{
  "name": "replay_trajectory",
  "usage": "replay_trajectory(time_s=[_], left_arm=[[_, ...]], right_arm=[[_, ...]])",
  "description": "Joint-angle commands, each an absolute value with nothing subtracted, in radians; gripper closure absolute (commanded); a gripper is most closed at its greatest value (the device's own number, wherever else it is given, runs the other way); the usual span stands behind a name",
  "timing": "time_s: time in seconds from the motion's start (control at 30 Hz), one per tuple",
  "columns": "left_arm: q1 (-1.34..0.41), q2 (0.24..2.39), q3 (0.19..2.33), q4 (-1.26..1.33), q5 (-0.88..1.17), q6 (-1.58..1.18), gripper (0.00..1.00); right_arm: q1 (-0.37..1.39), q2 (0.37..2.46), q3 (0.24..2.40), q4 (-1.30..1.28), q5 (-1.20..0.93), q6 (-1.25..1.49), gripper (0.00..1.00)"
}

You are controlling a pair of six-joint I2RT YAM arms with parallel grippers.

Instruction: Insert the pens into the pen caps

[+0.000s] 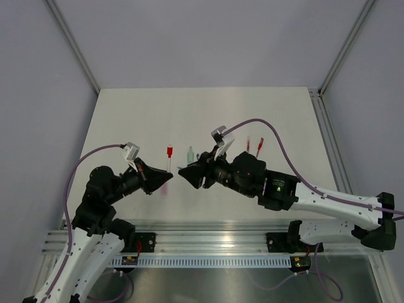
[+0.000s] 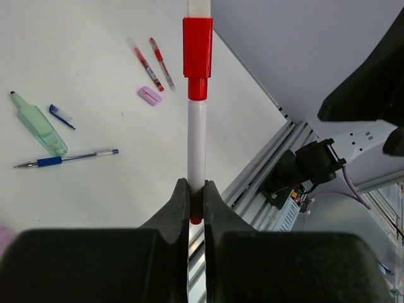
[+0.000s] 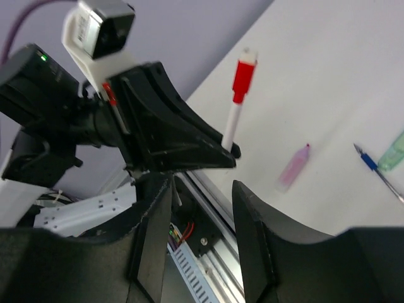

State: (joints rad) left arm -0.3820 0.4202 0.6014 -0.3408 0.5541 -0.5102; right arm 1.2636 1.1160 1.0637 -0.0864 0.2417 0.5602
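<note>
My left gripper (image 2: 196, 203) is shut on the lower end of a white-barrelled pen (image 2: 196, 145), which points away from it. A red pen cap (image 2: 197, 55) sits on the pen's far part. The same capped pen (image 1: 169, 153) shows in the top view, and in the right wrist view the red cap (image 3: 242, 77) rises above the left gripper's fingers (image 3: 183, 142). My right gripper (image 3: 202, 199) stands open and holds nothing. It hangs just right of the left gripper (image 1: 166, 178), tip to tip with it (image 1: 184, 172).
On the table lie a green highlighter (image 2: 39, 129), a blue pen (image 2: 66, 159), a small blue cap (image 2: 61, 115), two red pens (image 2: 151, 62), a pale pink cap (image 2: 149, 95) and a pink highlighter (image 3: 293, 167). The aluminium rail (image 1: 208, 243) runs along the near edge.
</note>
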Motion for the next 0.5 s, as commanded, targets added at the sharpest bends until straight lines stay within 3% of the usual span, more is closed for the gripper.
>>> replay_trajectory(time_s=[0.0,0.23,0.47], left_arm=[[-0.380,0.388,0.611,-0.268,0.606,-0.515,1.00],[-0.380,0.376,0.595,-0.238,0.629,-0.538,1.00],[-0.380,0.367,0.586,-0.225,0.646,-0.551,1.00]], right_arm=[[1.252,1.193,1.169,-0.083,0.258,0.477,0.50],[1.238,1.279,1.236,-0.063,0.288,0.499,0.50],[1.223,1.341,1.276,-0.037,0.272,0.515,0.58]])
